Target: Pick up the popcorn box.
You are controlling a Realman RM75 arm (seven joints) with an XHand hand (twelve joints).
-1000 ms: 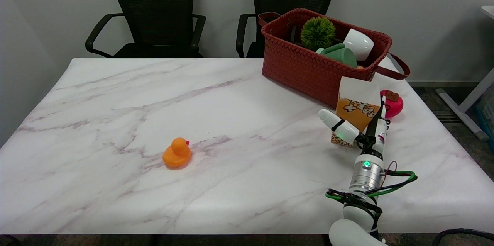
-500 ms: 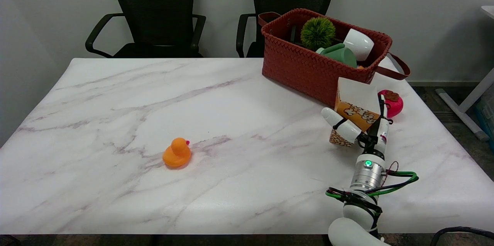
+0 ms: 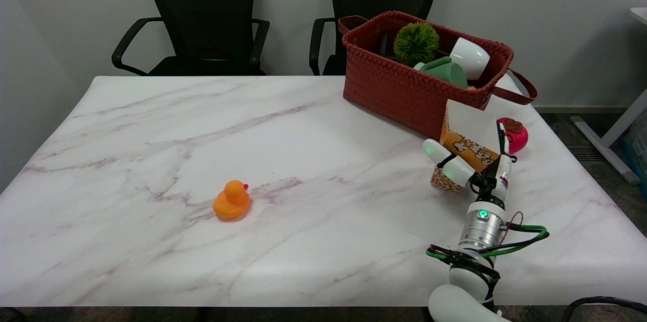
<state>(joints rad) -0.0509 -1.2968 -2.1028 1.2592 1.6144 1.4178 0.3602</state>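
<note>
**White marble-patterned table, right hand on popcorn box**

White marble-patterned table (image 3: pixel 283 125) with grey-purple veining, set against a plain pale wall; two black mesh office chairs (image 3: pixel 202 13) stand behind its far edge.

Item 1. Small orange rubber duck (image 3: pixel 231 200), upright on the table left of centre, well apart from everything else.

Item 2. Reddish-brown woven basket (image 3: pixel 404 84) with strap handles, at the far right of the table. Contents: a green spiky ball (image 3: pixel 416 43), a pale green cup (image 3: pixel 442 70) and a white cup (image 3: pixel 470 57) lying tilted.

Item 3. Orange-and-white cardboard popcorn box (image 3: pixel 467 135), just in front of the basket's near right corner, tilted with its white open top leaning toward the basket. Its patterned base shows near the table; whether the base touches the surface cannot be told.

Item 4. Black-and-white right hand (image 3: pixel 475 160), reaching in from the lower right on a white arm with a silver wrist, a green light and green cables. Its fingers are clamped on the popcorn box: a white thumb across the near left face, other fingers along the right side.

Item 5. Round pink-red toy (image 3: pixel 515 135) with a brown top, on the table just right of the box and hand.
</note>
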